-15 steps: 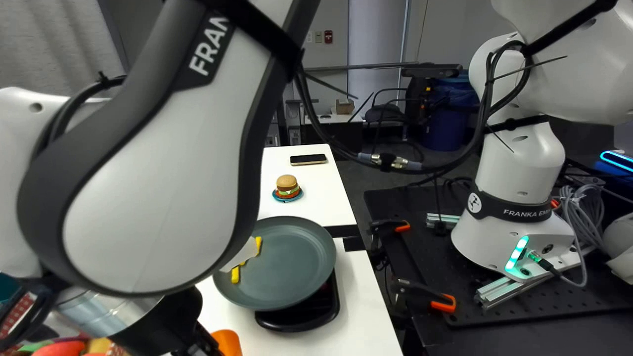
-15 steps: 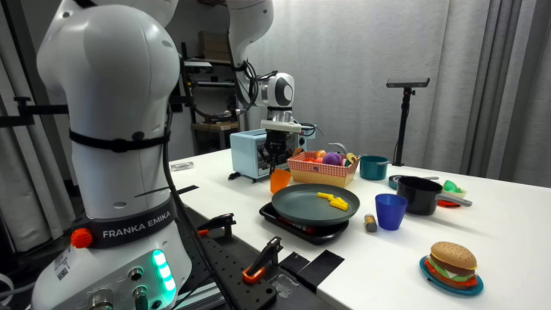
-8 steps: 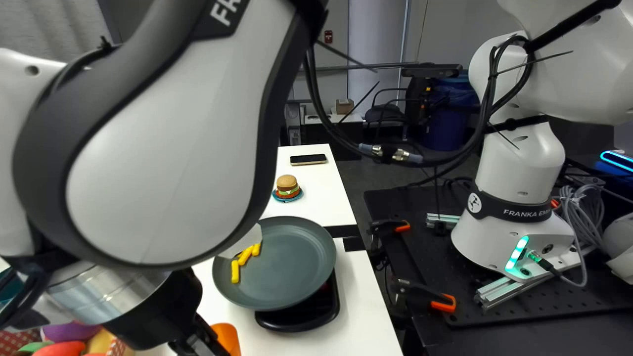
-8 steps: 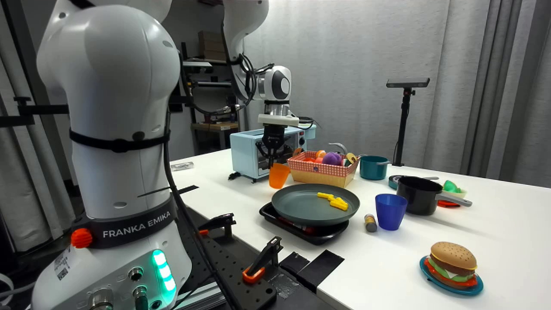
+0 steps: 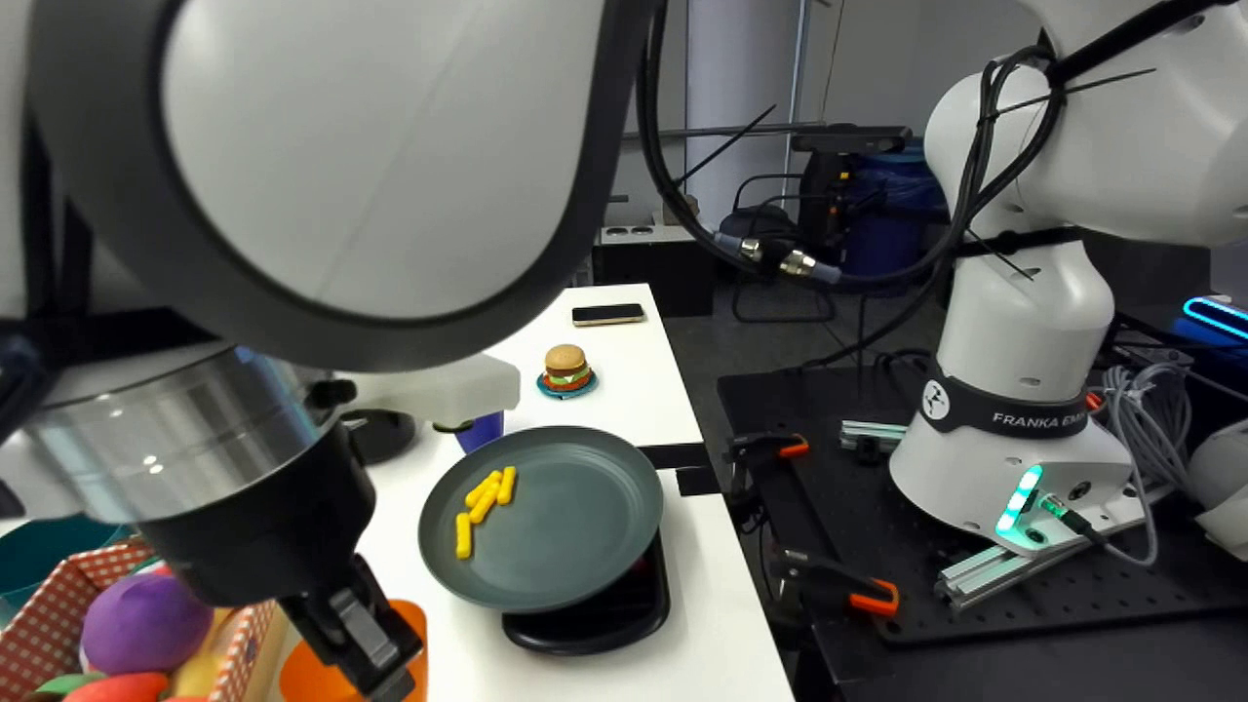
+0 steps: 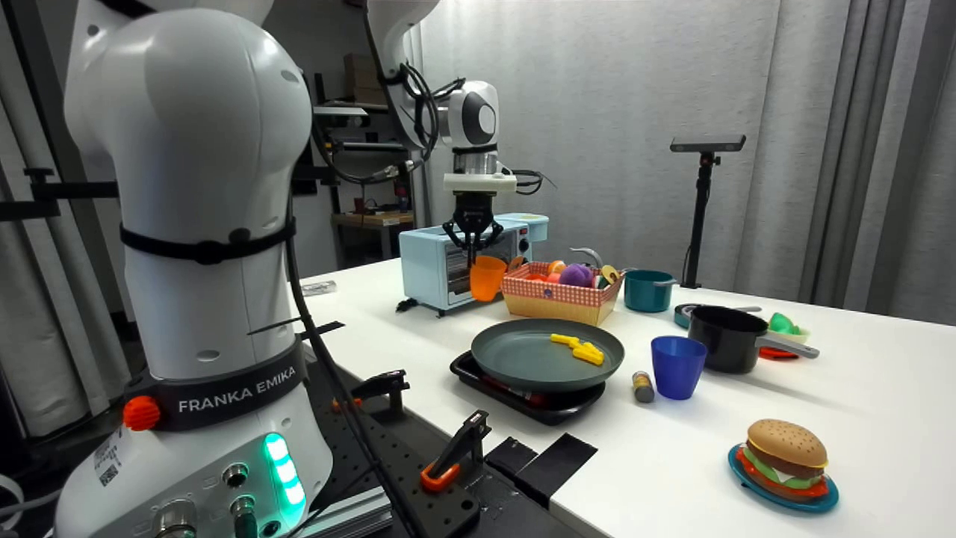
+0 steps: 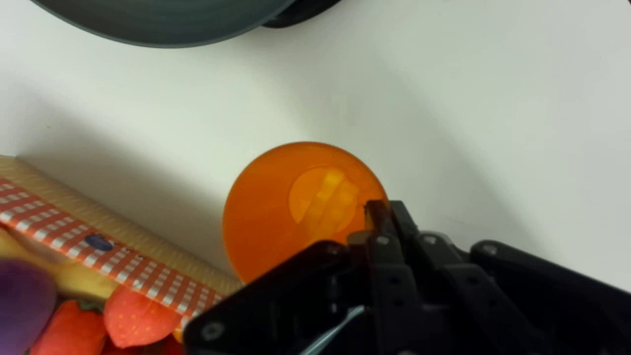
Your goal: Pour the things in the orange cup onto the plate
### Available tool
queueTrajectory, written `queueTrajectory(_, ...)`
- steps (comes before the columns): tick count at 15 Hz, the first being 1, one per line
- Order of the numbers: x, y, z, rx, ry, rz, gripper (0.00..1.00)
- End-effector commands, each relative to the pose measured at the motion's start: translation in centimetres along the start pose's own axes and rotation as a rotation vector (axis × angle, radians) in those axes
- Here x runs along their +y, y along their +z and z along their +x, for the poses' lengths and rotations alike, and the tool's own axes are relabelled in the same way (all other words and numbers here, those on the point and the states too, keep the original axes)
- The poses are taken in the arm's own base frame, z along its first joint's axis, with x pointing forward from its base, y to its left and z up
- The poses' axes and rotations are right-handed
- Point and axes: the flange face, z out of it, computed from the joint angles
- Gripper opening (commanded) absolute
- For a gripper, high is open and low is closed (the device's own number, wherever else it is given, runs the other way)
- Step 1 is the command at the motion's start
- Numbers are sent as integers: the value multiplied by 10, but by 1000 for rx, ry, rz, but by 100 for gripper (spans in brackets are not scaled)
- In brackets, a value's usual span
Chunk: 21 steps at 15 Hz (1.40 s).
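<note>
The orange cup (image 6: 488, 279) hangs in the air, roughly upright, beside the basket in an exterior view. My gripper (image 7: 390, 213) is shut on its wall at the rim, one finger inside and one outside. Looking down into the cup in the wrist view, I see yellow sticks (image 7: 329, 199) at its bottom. The large dark grey-green plate (image 5: 575, 531) rests on a black tray, with several yellow sticks (image 5: 485, 497) lying on it. In the wrist view the plate's edge (image 7: 167, 37) shows, at the top, apart from the cup.
A basket (image 6: 560, 299) of toy food stands close beside the cup, with a light blue toy oven (image 6: 433, 261) behind. A blue cup (image 6: 677, 366), a small bottle (image 6: 642, 387), a black pot (image 6: 724, 340) and a toy burger (image 6: 786, 463) stand past the plate.
My gripper has risen with the orange cup, which now hangs higher above the table and looks more upright. The plate and the sticks on it have stayed put.
</note>
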Motion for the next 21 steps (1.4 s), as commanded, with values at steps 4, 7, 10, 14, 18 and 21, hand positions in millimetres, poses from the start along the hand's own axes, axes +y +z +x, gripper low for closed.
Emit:
queueTrajectory(4, 12, -37, -39, 149, 40, -43, 1)
queueTrajectory(7, 22, -45, -55, 211, 64, -66, 1)
queueTrajectory(10, 27, -49, -70, 262, 72, -96, 1)
queueTrajectory(14, 26, -49, -91, 316, 100, -122, 1)
queueTrajectory(18, 20, -45, -118, 360, 134, -150, 1)
queueTrajectory(21, 17, -43, -131, 381, 147, -168, 1)
